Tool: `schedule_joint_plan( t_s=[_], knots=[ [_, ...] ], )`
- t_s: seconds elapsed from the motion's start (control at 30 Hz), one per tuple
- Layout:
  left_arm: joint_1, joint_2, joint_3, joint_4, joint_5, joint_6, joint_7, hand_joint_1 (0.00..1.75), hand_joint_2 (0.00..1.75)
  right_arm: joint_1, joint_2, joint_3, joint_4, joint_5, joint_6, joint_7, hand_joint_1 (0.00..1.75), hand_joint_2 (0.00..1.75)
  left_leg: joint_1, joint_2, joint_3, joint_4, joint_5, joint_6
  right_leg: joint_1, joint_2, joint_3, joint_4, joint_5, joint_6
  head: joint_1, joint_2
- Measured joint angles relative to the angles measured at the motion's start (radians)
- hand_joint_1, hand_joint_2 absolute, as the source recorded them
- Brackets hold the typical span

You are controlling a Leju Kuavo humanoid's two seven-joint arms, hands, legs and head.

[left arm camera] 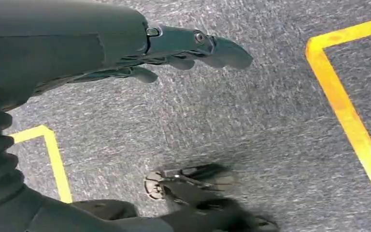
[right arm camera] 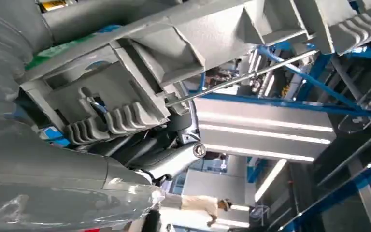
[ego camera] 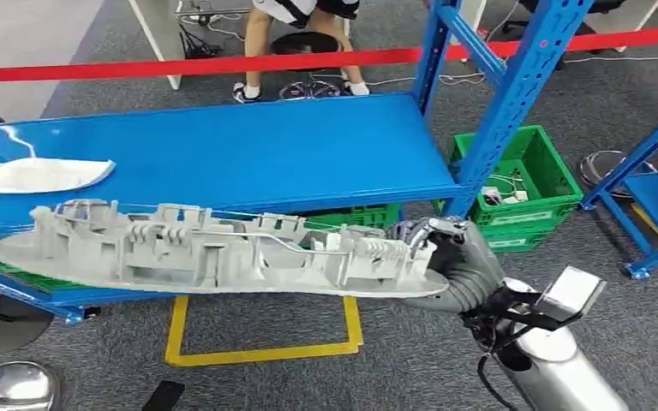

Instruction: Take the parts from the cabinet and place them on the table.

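Note:
A long grey moulded plastic part with ribs and clips hangs level in front of the blue shelf. My right hand grips its right end from below. Up close in the right wrist view, the part lies across my dark fingers. A second, smooth white part lies on the shelf at the left. My left hand hangs over the grey carpet, fingers apart, holding nothing.
Blue rack uprights stand right of the shelf, with green crates under and behind them. A yellow floor marking lies below. A red barrier tape crosses the back, and a person's legs stand beyond it.

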Motion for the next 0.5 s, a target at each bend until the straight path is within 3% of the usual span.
schedule_joint_plan(
  t_s=[0.03, 0.1, 0.13, 0.17, 0.2, 0.27, 0.3, 0.33, 0.37, 0.4, 0.43, 0.47, 0.5],
  knots=[
    [-0.002, -0.001, 0.0, 0.0, -0.001, 0.0, -0.001, 0.0, 1.75, 0.0, 0.0, -0.002, 0.0, 0.0, 0.004, -0.004, 1.75, 1.75, 0.0, -0.001, 0.012, -0.034, -0.013, 0.011, 0.001, 0.0, -0.004, 0.001, 0.01, 0.005, 0.002, 0.0],
    [-0.001, -0.002, 0.0, 0.0, -0.001, 0.003, -0.002, 0.0, 1.75, 0.004, 0.0, -0.007, 0.0, -0.001, 0.008, -0.008, 1.75, 1.75, -0.004, -0.002, 0.0, -0.029, -0.006, 0.022, -0.001, -0.002, -0.006, -0.007, 0.028, 0.015, 0.002, 0.0],
    [0.001, -0.003, 0.0, 0.0, -0.001, 0.003, -0.003, 0.0, 1.75, 0.007, 0.0, -0.011, 0.0, -0.001, 0.008, -0.009, 1.75, 1.75, -0.003, -0.001, -0.005, -0.033, 0.002, 0.033, -0.001, -0.001, -0.007, -0.009, 0.035, 0.023, 0.001, 0.0],
    [0.003, -0.005, 0.0, 0.0, -0.001, 0.004, -0.003, 0.0, 1.75, 0.014, -0.003, -0.017, 0.0, -0.001, 0.008, -0.01, 1.75, 1.75, 0.002, 0.003, -0.011, -0.035, 0.013, 0.045, -0.004, 0.0, -0.016, 0.0, 0.018, 0.028, 0.001, 0.0],
    [0.003, -0.005, 0.0, 0.0, -0.001, 0.006, -0.005, 0.0, 1.75, 0.018, -0.005, -0.022, 0.001, -0.003, 0.008, -0.011, 1.75, 1.75, 0.002, 0.003, -0.021, -0.035, 0.021, 0.054, -0.004, -0.002, -0.034, 0.035, -0.034, 0.032, 0.006, 0.0],
    [0.003, -0.009, 0.0, 0.0, -0.001, 0.006, -0.006, 0.0, 1.75, 0.021, -0.008, -0.026, 0.001, -0.005, 0.01, -0.012, 1.75, 1.75, 0.001, 0.003, -0.046, -0.034, 0.041, 0.058, -0.005, -0.001, -0.079, 0.194, -0.15, 0.041, 0.008, 0.0],
    [0.004, -0.009, 0.0, 0.0, -0.001, 0.006, -0.006, 0.0, 1.75, 0.024, -0.009, -0.028, 0.002, -0.006, 0.011, -0.013, 1.75, 1.75, 0.0, 0.004, -0.06, -0.034, 0.052, 0.059, -0.005, -0.001, -0.098, 0.272, -0.185, 0.044, 0.008, 0.0],
    [0.005, -0.01, 0.0, 0.0, -0.001, 0.006, -0.006, 0.0, 1.75, 0.028, -0.01, -0.03, 0.002, -0.006, 0.011, -0.013, 1.75, 1.75, -0.001, 0.004, -0.073, -0.032, 0.062, 0.058, -0.005, -0.001, -0.101, 0.317, -0.187, 0.044, 0.008, 0.0],
    [0.006, -0.01, 0.0, 0.0, -0.001, 0.006, -0.006, 0.0, 1.75, 0.031, -0.01, -0.032, 0.003, -0.007, 0.011, -0.013, 1.75, 1.75, -0.001, 0.005, -0.084, -0.031, 0.07, 0.057, -0.005, -0.001, -0.088, 0.32, -0.167, 0.043, 0.008, 0.0],
    [0.006, -0.01, 0.0, 0.0, -0.001, 0.006, -0.006, 0.0, 1.75, 0.032, -0.011, -0.034, 0.003, -0.007, 0.011, -0.013, 1.75, 1.75, -0.001, 0.005, -0.098, -0.029, 0.079, 0.054, -0.005, -0.001, -0.049, 0.28, -0.125, 0.042, 0.008, 0.0],
    [0.006, -0.01, 0.0, 0.0, -0.001, 0.006, -0.006, 0.0, 1.75, 0.032, -0.011, -0.035, 0.003, -0.007, 0.011, -0.013, 1.75, 1.75, -0.001, 0.004, -0.108, -0.029, 0.087, 0.052, -0.005, -0.002, 0.004, 0.209, -0.09, 0.04, 0.008, 0.0],
    [0.006, -0.011, 0.0, 0.0, -0.001, 0.006, -0.006, 0.0, 1.75, 0.031, -0.011, -0.036, 0.003, -0.007, 0.011, -0.013, 1.75, 1.75, 0.0, 0.004, -0.115, -0.028, 0.094, 0.048, -0.005, -0.002, 0.07, 0.116, -0.073, 0.038, 0.008, 0.0],
    [0.006, -0.012, 0.0, 0.0, -0.001, 0.006, -0.006, 0.0, 1.75, 0.029, -0.011, -0.038, 0.003, -0.007, 0.011, -0.013, 1.75, 1.75, -0.003, 0.004, -0.121, -0.026, 0.101, 0.042, -0.004, -0.002, 0.129, 0.02, -0.105, 0.037, 0.008, 0.0]
  ],
)
